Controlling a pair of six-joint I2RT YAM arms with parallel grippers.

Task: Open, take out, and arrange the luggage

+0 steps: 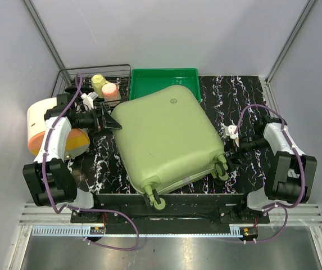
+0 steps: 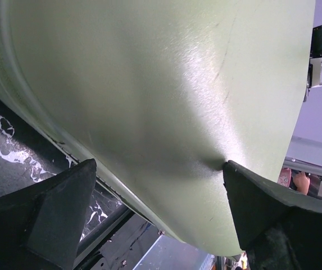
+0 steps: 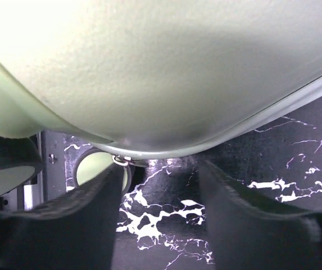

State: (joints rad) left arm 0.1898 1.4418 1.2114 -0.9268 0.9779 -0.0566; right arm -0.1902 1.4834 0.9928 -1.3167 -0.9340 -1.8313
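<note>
I count one suitcase, pale olive green, lying flat and shut on the black marbled table, turned at a slant. Two sets of small green wheels show along the suitcase's near edge.

There are two arms, one on each side of the suitcase. The left arm reaches in level toward the suitcase's left corner. The left gripper has its fingers spread as wide as they go, with the curved shell bulging between them. One fingertip looks to touch the shell, but nothing is clamped. The right arm bends in toward the suitcase's right side, close to a wheel. The right gripper sits low, just under the suitcase's rim, with its fingers partly apart and only bare table between them.

Behind the suitcase lies one bright green tray, its front edge covered by the suitcase. Behind the suitcase's left corner stands one wire basket holding two small pots, one yellow and one pink. Well to the suitcase's left is one round white and orange object, which I cannot identify.
</note>
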